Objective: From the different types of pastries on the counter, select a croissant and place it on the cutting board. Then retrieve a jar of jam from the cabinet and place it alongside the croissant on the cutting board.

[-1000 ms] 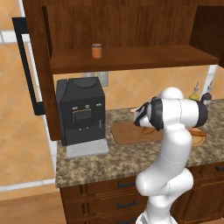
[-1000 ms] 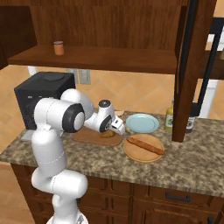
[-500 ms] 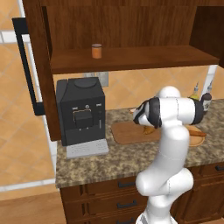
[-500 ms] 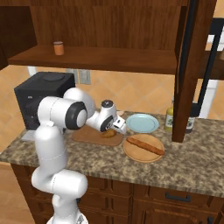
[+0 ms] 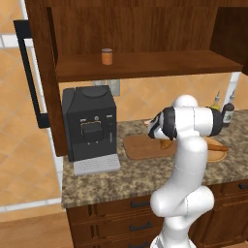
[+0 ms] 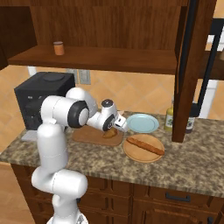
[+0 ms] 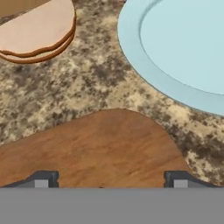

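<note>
The croissant (image 6: 110, 132) lies on the cutting board (image 6: 89, 135), toward the board's 3 o'clock end in the right base view, so the first half of the job looks almost done. The gripper (image 6: 119, 123) hangs right over it with its fingers around it, low over that end of the board. From the hand camera its two fingertips (image 7: 42, 180) sit wide apart over bare wood with the croissant between them, hidden below the view, so the claw reads as still holding it. I take it that the pastry has not yet been let go and the hand has not yet gone anywhere else.

The board lies flat on the counter (image 6: 188, 162), close to the coffee machine (image 5: 89, 124), which stands at its 9 o'clock in the left base view. At its 3 o'clock in the right base view are a pale blue plate (image 6: 142, 123) and a round wooden plate (image 6: 144, 150) carrying a long orange pastry (image 6: 145, 145). The croissant is tucked near one end, which leaves most of the board free, sensibly enough if a jar has to stand alongside it.

The jam jar (image 5: 107, 56) is upright on the shelf of the cabinet (image 5: 145, 29), toward 11 o'clock in the left base view, high above the coffee machine and well apart from the hand. Reaching it should call for a long lift up and over that machine; clipping the shelf edge looks like the main risk.
</note>
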Robot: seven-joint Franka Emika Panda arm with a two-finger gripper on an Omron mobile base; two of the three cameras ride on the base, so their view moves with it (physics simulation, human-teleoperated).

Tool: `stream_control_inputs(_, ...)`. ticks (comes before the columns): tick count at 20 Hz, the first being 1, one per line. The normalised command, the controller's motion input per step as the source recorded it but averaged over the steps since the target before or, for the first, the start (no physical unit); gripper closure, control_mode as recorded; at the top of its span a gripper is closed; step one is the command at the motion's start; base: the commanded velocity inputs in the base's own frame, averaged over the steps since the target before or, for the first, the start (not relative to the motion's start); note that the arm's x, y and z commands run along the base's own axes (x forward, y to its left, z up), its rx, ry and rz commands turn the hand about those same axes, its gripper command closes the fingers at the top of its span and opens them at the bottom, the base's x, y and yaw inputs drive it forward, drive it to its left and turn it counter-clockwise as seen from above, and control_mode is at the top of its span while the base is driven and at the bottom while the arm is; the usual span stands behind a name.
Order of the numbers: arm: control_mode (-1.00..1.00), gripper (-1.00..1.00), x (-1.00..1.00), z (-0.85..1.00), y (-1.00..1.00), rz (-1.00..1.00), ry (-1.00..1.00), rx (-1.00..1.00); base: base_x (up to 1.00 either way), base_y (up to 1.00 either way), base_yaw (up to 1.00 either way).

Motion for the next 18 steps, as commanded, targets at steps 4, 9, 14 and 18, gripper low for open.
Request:
stream_control_inputs(4, -1.00, -1.00, -0.07, 0.30, 0.00, 0.02, 0.00, 0.00, 0.00, 0.00, 0.00)
stream_control_inputs(9, -1.00, -1.00, -0.23, 0.49, 0.00, 0.04, 0.00, 0.00, 0.00, 0.00, 0.00)
stream_control_inputs(14, -1.00, -1.00, -0.32, 0.59, 0.00, 0.10, 0.03, 0.00, 0.00, 0.00, 0.00)
stream_control_inputs(18, -1.00, -1.00, -0.28, 0.78, 0.00, 0.13, 0.07, 0.00, 0.00, 0.00, 0.00)
